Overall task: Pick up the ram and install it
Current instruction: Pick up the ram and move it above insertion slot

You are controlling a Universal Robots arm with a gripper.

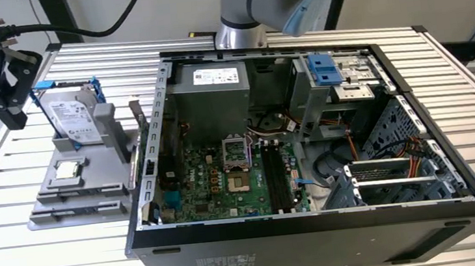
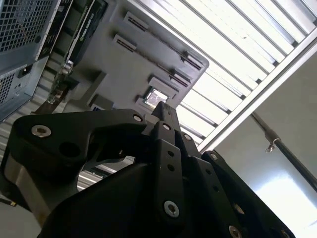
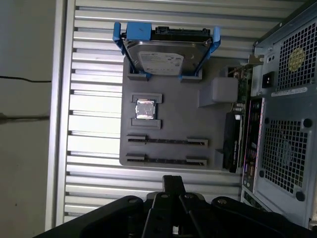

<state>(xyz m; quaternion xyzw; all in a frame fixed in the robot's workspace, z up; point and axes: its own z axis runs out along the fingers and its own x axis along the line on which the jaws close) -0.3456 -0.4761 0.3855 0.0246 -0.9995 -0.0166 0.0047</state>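
Two ram sticks (image 3: 167,141) stand edge-up in the slots of a grey holder (image 3: 178,99) on the slatted table, beside the open computer case. In the exterior view the ram (image 1: 80,213) lies at the holder's near end. My black gripper (image 1: 14,120) hangs above the table at the exterior view's left, high over the holder's near part. Its fingers (image 3: 173,182) are together with nothing between them; the fingertip (image 2: 166,111) points down toward the holder. The motherboard's black slots (image 1: 275,175) lie inside the case.
The holder also carries a silver hard drive (image 1: 75,119) in a blue bracket, a square processor chip (image 3: 146,109) and an upright card (image 3: 232,144). The open case (image 1: 316,220) fills the table's middle and the exterior view's right. The arm's base (image 1: 241,34) stands behind it.
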